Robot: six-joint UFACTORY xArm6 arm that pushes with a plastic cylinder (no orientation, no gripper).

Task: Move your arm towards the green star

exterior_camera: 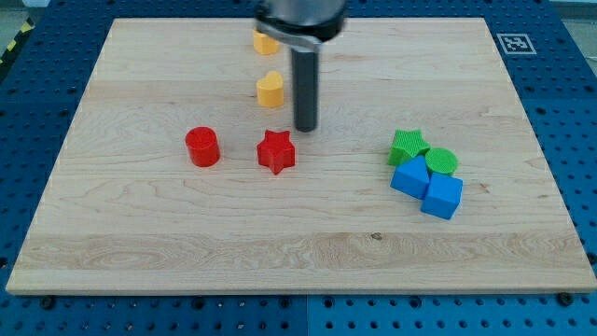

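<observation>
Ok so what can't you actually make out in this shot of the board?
Camera view:
- Upper yellow block: partly covered by the arm's body, so its shape is unclear.
- The arm above my tip: cut off by the view's top edge.
- Green round block and green star: lower parts hidden behind the blue blocks.

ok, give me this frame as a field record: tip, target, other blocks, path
tip: my tip on the wooden board, just to the upper right of the red star block
target: green star block, toward the view's right, touching the green cylinder block and a blue block
other blocks: red cylinder block; yellow heart-like block; second yellow block, partly hidden; blue cube block
path: no block between tip and target
</observation>
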